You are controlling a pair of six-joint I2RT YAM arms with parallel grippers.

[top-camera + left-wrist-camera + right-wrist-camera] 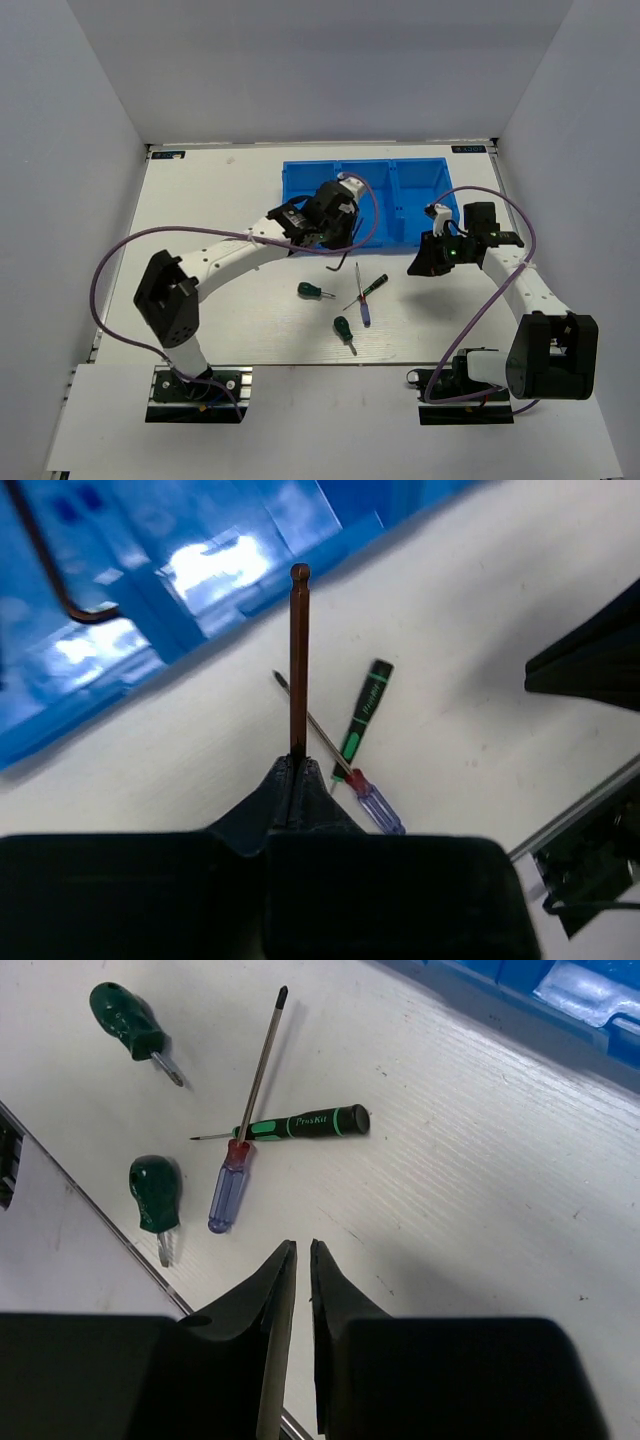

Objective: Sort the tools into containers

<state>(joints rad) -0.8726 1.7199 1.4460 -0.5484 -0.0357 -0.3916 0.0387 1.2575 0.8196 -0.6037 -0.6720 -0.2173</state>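
Note:
My left gripper [333, 238] is shut on a dark hex key [299, 660] and holds it just in front of the blue tray [300, 205]; in the left wrist view the key sticks out from the closed fingertips [298, 762]. Another hex key [50, 575] lies in the tray [210, 615]. My right gripper [420, 264] hovers empty over the table, its jaws almost together [303, 1246]. On the table lie two stubby green screwdrivers [125, 1018] [155, 1190], and a blue-handled screwdriver [232, 1185] crossed with a black-green one [305, 1122].
The tray's three compartments [420, 190] stand at the back centre. White walls close in the table on three sides. A metal rail [90, 1210] marks the near table edge. Purple cables loop from both arms.

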